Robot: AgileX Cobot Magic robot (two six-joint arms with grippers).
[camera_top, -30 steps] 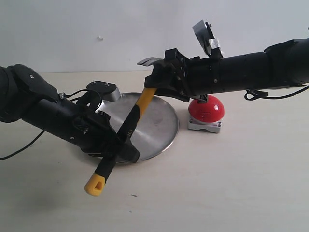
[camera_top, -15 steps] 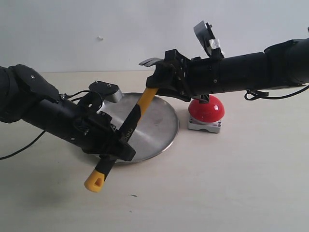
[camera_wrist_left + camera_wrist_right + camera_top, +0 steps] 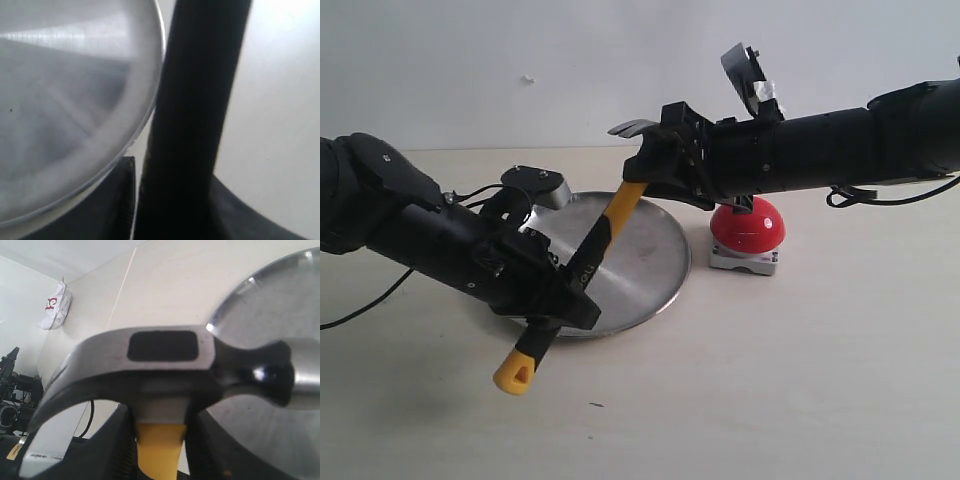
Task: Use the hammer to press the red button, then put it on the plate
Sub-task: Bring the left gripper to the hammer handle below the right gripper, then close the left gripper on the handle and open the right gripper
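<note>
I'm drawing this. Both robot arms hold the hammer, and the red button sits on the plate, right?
No. The exterior view shows the red button on the table beside the plate, not on it. The left gripper and right gripper do hold the hammer.

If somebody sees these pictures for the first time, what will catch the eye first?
First the hammer, held slanted above the plate by both grippers: the right gripper clamps it just below the head, the left gripper lower on the handle. Next comes the red button, which stands on the table just right of the plate in the exterior view.
</note>
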